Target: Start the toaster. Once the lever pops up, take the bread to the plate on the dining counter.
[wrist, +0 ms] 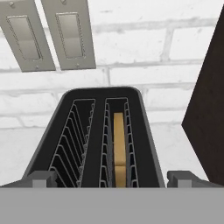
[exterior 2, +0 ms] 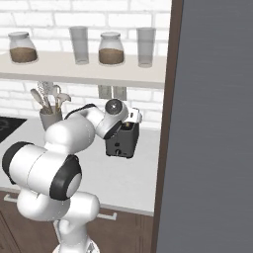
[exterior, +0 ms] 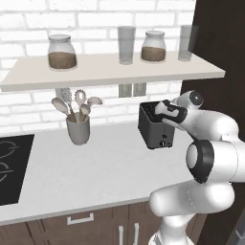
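Two slots top the toaster (wrist: 103, 135) directly below the wide-open, empty end effector (wrist: 109, 178); the bread (wrist: 118, 148) stands in the right-hand slot.

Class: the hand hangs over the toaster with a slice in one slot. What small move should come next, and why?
Probably lower the open gripper straight down toward the bread. The slice stands in the right-hand slot of the toaster, and the fingertips sit wide apart above the toaster, touching nothing. Whether the lever has popped up cannot be told.
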Tool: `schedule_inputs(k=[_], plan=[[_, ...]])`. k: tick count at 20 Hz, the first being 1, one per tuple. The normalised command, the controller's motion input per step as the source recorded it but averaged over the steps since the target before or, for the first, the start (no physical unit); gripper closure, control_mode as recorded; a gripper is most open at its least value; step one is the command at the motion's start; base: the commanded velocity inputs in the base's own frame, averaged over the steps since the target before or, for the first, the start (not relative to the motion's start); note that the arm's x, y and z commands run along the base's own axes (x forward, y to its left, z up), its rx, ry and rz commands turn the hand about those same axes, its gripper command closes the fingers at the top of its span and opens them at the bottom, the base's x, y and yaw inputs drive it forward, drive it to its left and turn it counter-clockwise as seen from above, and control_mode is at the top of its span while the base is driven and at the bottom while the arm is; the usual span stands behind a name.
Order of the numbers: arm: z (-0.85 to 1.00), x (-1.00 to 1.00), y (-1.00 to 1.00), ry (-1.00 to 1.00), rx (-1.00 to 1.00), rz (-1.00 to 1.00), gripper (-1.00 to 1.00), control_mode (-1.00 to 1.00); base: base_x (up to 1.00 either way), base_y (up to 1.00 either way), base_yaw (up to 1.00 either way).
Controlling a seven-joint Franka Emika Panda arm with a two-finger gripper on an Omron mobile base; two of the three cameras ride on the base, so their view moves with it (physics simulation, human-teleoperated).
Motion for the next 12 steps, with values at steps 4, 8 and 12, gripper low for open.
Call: schedule_inputs(k=[4, 8, 12], plan=[[0.00, 0.00, 0.00, 0.00, 0.00, 0.00, -1.00, -1.00, 0.00, 0.00, 0.00], [0.00, 0.00, 0.00, 0.00, 0.00, 0.00, -1.00, -1.00, 0.00, 0.00, 0.00], [0.00, 0.00, 0.00, 0.00, 0.00, 0.00, -1.00, -1.00, 0.00, 0.00, 0.00]])
